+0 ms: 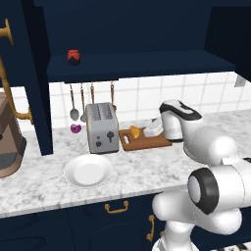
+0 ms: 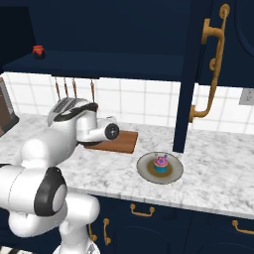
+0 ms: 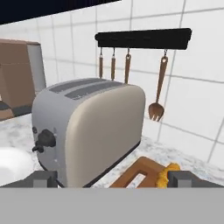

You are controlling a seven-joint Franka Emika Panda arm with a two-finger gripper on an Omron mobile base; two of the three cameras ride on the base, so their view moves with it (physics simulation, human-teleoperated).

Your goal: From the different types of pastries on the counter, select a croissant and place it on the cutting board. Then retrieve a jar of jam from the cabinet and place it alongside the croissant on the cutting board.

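No writing shows anywhere. Nearest, right of the toaster (image 1: 102, 128), the gripper (image 3: 112, 178) hangs released, tips spread, just above the croissant (image 1: 135, 131) lying on the cutting board (image 1: 147, 142). Farther back, above the toaster, the jar of jam (image 1: 73, 57) stands on the cabinet (image 1: 142, 63) shelf.

Even, soft rendered light, perhaps slightly coarse detail

White arm reaching forward and low, elbow bent, claw (image 3: 113, 178) wide open, fingertips (image 3: 43, 178) level, empty.
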